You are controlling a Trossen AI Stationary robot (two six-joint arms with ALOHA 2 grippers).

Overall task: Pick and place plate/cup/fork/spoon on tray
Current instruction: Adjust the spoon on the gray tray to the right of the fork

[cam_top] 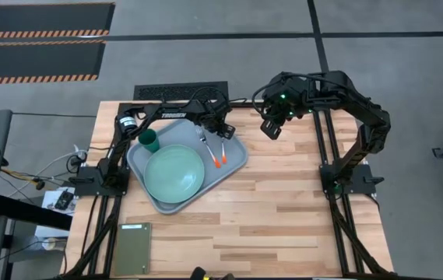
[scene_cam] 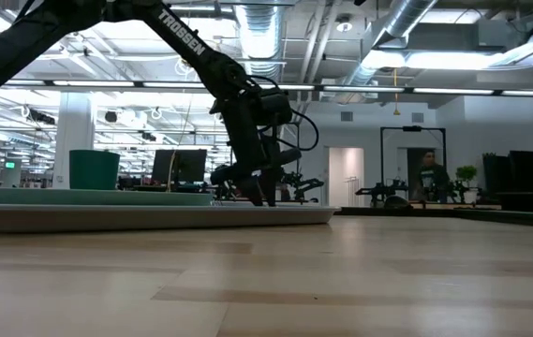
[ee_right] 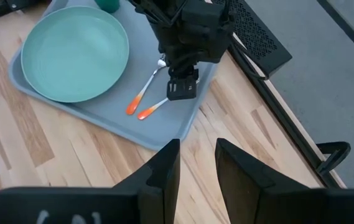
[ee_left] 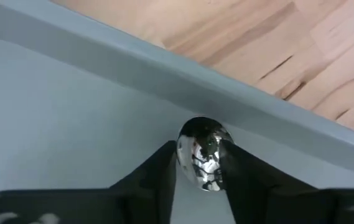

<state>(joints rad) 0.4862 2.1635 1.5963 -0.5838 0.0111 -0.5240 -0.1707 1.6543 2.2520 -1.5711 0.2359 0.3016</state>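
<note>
The light grey-blue tray (cam_top: 235, 153) lies at the table's far left. On it lie the mint-green plate (cam_top: 174, 173), the dark green cup (cam_top: 149, 141), the fork (cam_top: 205, 145) and the spoon (cam_top: 223, 153). The fork and spoon lie side by side, their orange ends toward the near edge. My left gripper (cam_top: 223, 132) stands low over the tray's far right part, shut on the spoon (ee_left: 204, 152). My right gripper (cam_top: 270, 130) hangs open and empty above the bare table, to the right of the tray. My left gripper pinches the spoon's oval bowl (ee_left: 205, 142) between its two fingers (ee_left: 164, 168), one on each long side. The fingers come from above, pointing down. The spoon's orange handle end (ee_right: 144, 114) lies on the tray floor (ee_left: 71, 112), close to the tray's rim.
A dark olive-green flat rectangle (cam_top: 133, 247) lies at the table's near left. A black grate (cam_top: 181, 92) sits beyond the far edge. Bare wood (cam_top: 283, 210) spreads over the table's middle and right. A person (scene_cam: 429, 176) stands far off in the room.
</note>
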